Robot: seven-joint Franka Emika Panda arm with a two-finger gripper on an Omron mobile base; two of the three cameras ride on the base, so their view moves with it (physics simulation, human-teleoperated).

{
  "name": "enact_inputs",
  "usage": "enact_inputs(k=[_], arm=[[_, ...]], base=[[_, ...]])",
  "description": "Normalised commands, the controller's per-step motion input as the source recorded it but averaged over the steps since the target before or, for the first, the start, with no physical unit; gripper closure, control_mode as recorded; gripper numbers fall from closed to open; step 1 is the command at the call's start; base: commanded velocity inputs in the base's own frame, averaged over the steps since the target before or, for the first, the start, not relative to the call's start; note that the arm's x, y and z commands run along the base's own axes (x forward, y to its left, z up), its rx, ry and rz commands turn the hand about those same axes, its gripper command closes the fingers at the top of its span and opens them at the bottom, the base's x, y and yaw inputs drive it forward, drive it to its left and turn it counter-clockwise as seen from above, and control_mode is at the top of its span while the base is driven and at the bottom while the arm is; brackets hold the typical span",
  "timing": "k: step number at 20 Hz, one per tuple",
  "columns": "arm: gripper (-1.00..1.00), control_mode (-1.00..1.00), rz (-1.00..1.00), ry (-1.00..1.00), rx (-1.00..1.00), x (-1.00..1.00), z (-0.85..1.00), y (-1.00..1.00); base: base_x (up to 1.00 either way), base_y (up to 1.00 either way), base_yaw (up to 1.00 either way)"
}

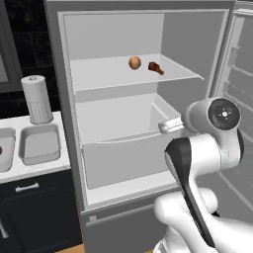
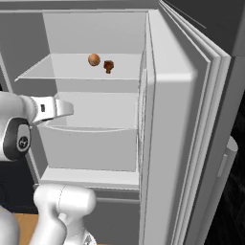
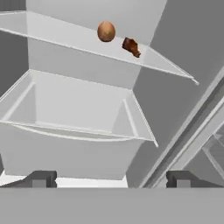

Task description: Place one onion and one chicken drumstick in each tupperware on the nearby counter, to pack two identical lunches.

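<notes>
The tool (image 3: 111,179) hangs spread wide and empty, its two dark fingertips (image 3: 39,178) well apart and nothing between them, aimed into the open fridge (image 1: 69,99) at the level of the drawer (image 1: 123,158). It looks lined up this way to rise toward the shelf above, where the food sits, so I'd judge it is on its approach and has not yet reached for anything. Up on that shelf (image 1: 99,74) lie one onion (image 1: 135,63) and one chicken drumstick (image 1: 155,67), just beside each other but not touching, the onion to the left as seen from the hand; both rest near the middle of the shelf, well above and beyond the tool. Off to the left of the fridge runs the bench (image 1: 29,170), and on it I count one tupperware (image 1: 40,144) in full sight, open, with a second tupperware (image 1: 5,150) cut off at the picture's edge, something brownish just showing inside it. A white paper towel roll (image 1: 37,99) stands behind them.
</notes>
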Motion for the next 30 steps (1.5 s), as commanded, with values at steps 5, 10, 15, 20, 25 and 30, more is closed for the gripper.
enact_inputs(k=[5, 10, 15, 20, 25, 30], arm=[[-1.0, -1.0, -0.07, -0.02, 0.26, 0.83, 0.63, -0.27], [-1.0, -1.0, 0.0, 0.05, 0.22, 1.0, 0.46, -0.17], [-1.0, -1.0, 0.0, 0.07, 0.16, 1.0, 0.25, -0.03], [-1.0, -1.0, 0.0, 0.21, 0.01, 1.0, -0.01, -0.1], [-1.0, -1.0, 0.0, 0.11, 0.0, 1.0, -0.18, -0.11], [-1.0, -1.0, 0.0, 0.01, -0.01, 1.0, -0.35, -0.1]], base=[[0.0, 0.0, 0.0], [0.0, 0.0, 0.0], [0.0, 0.0, 0.0], [0.0, 0.0, 0.0], [0.0, 0.0, 0.0], [0.0, 0.0, 0.0]])
